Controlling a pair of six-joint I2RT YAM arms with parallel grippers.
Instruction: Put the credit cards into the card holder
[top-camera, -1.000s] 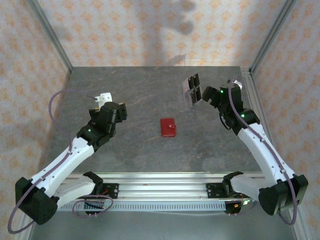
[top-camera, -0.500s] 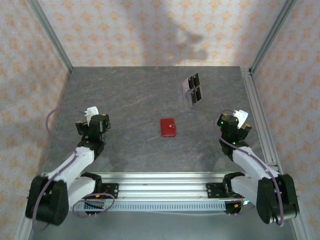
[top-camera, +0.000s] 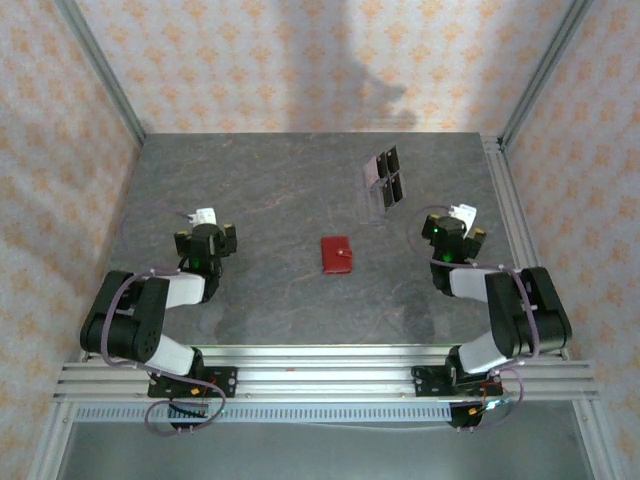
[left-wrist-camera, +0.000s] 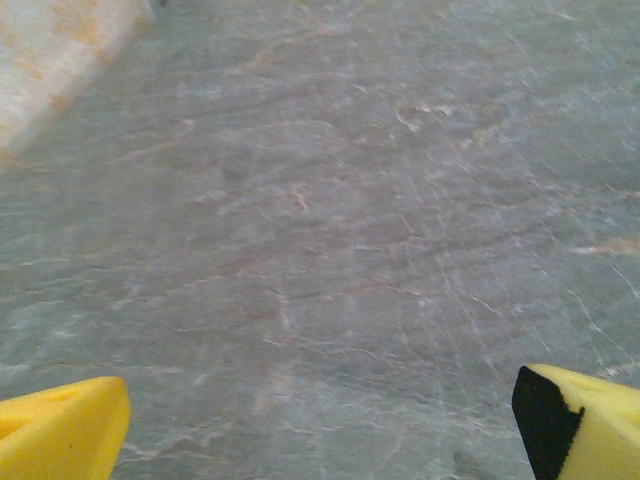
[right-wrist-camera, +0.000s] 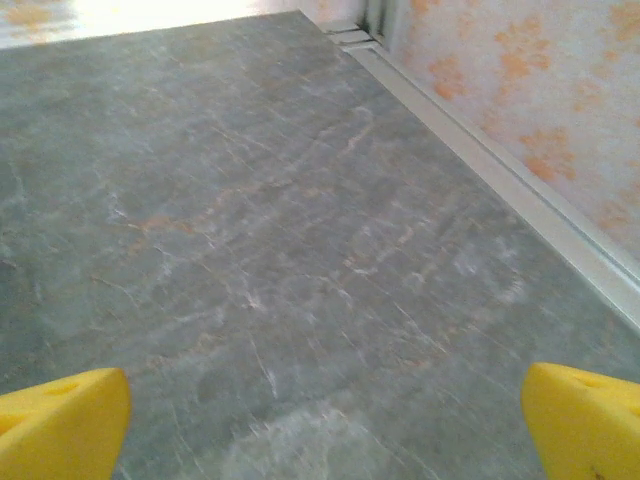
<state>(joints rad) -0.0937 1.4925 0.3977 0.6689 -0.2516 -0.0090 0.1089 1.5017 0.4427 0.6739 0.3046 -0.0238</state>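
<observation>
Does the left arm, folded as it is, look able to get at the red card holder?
Probably yes: only bare table lies between the left arm and the card holder, and its jaws stand open, though it must unfold first.

The card holder (top-camera: 337, 255) is a small red wallet, roughly square. It lies flat and closed on the grey desk (top-camera: 260, 200) near its middle, with a tiny clasp on its right edge. The cards (top-camera: 387, 173) are four dark rectangles in a two-by-two block. They stand tilted in a clear stand (top-camera: 378, 205), farther back and to the right, apart from the card holder.
</observation>
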